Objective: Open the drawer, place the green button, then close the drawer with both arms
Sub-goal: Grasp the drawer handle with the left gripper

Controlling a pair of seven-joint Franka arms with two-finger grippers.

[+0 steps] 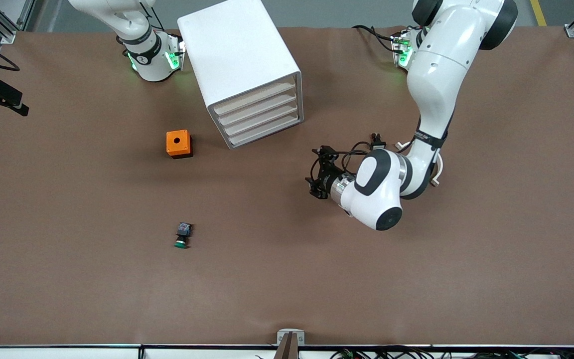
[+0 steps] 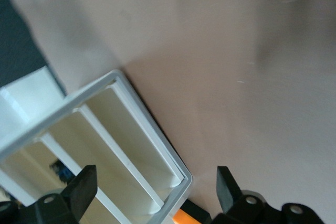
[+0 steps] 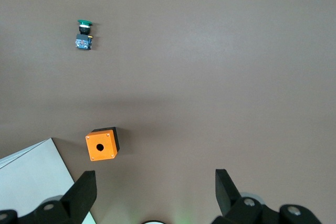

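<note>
The white cabinet point(image 1: 239, 55) stands near the robots' bases, and its four drawers face the left gripper. The third drawer from the top point(image 1: 263, 122) is pushed in like the others. The button point(image 1: 183, 235), black body with a green cap, lies on the table nearer to the front camera than the cabinet; it also shows in the right wrist view point(image 3: 83, 35). My left gripper point(image 1: 313, 172) is open and empty, low, in front of the drawers; its view point(image 2: 155, 176) shows the cabinet's front corner point(image 2: 176, 179). My right gripper point(image 3: 154, 178) is open and empty, high over its base end.
An orange box with a hole point(image 1: 179, 143) stands between the cabinet and the button; it also shows in the right wrist view point(image 3: 102, 144). The brown table point(image 1: 416, 279) spreads wide around them. The right arm's base point(image 1: 150, 55) is beside the cabinet.
</note>
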